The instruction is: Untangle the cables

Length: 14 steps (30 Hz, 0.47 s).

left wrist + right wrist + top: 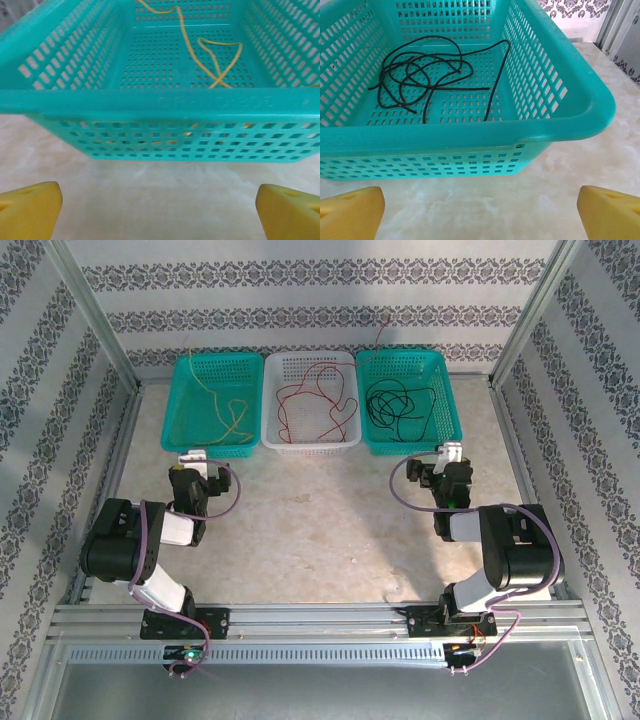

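Each of the cables lies in its own basket at the back of the table. The yellow cable point(232, 415) point(215, 65) loops in the left teal basket point(210, 449) point(150, 102). In the white middle basket point(310, 447) lies the red cable point(315, 405), one end trailing up over the back rim. The black cable point(395, 402) point(420, 75) is coiled in the right teal basket point(410, 448) point(470, 132). My left gripper point(192, 458) point(159, 210) hovers open just before its basket's front wall. The right gripper point(452, 452) point(480, 212) stands open too, nothing between its yellow fingers point(350, 212).
The three baskets stand side by side, touching, against the back wall. Aluminium frame posts point(95, 315) and patterned walls close in both sides. Bare marble tabletop point(320, 530) stretches between the arms and the baskets. Purple arm cables point(400, 495) loop beside each wrist.
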### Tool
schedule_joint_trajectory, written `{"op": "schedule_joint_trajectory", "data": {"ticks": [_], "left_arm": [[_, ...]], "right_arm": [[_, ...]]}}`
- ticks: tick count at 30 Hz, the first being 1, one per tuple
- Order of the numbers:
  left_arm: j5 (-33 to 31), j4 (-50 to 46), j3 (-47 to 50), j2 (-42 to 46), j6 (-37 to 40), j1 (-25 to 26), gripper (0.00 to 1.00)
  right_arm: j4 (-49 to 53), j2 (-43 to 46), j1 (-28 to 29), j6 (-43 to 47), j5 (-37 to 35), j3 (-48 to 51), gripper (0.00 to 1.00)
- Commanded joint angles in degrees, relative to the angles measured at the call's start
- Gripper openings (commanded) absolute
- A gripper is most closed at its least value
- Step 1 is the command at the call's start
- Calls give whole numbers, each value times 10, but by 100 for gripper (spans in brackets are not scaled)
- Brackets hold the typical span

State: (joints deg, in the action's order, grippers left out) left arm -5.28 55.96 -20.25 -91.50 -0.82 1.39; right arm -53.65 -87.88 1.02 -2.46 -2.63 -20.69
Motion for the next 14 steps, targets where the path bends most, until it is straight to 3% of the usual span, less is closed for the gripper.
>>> {"op": "schedule_joint_trajectory", "data": {"ticks": [1,7,10,14], "left_arm": [[55,5,-11,-1,25,-3,99],[60,-3,-15,0,24,-3,99],[64,-9,-17,0,22,-5,99],[77,-12,-18,1,19,-11,99]], "right_arm": [[-13,2,8,11,-16,-5,98],[-11,1,7,11,-12,-6,98],[5,-3,-14,-3,34,-17,98],[-7,2,-8,4,23,-8,98]]}}
